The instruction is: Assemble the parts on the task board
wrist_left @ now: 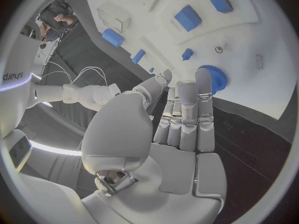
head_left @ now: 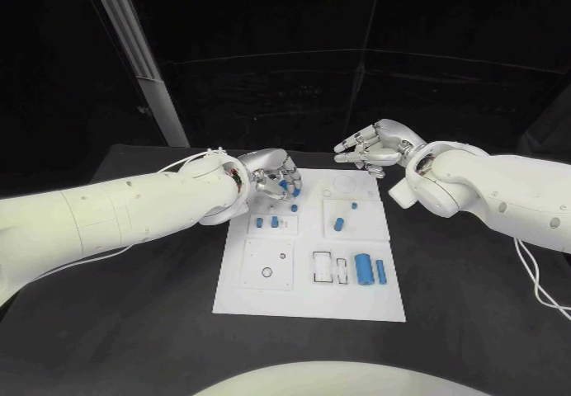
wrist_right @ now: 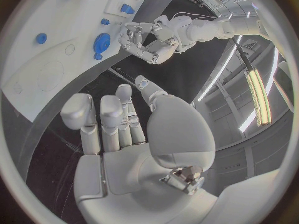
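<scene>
The white task board [head_left: 307, 285] lies in the middle of the black table. My left hand [head_left: 271, 177] hovers over its far left corner with fingers bent, and its fingertips [wrist_left: 204, 79] reach a blue gear [wrist_left: 215, 78] that lies on the board; the hand holds nothing. Small blue pegs [head_left: 268, 222] stand just nearer than the gear. A short blue piece [head_left: 338, 222] lies mid-board, and two longer blue pieces [head_left: 370, 270] lie at the near right. My right hand [head_left: 375, 147] is raised beyond the board's far edge, fingers [wrist_right: 99, 117] apart and empty.
Outlined recesses [head_left: 325, 266] and a small ring [head_left: 266, 273] mark the board's near half. Black table [head_left: 131, 330] surrounds the board on every side. A slanted pale post [head_left: 143, 66] stands behind the table at the far left.
</scene>
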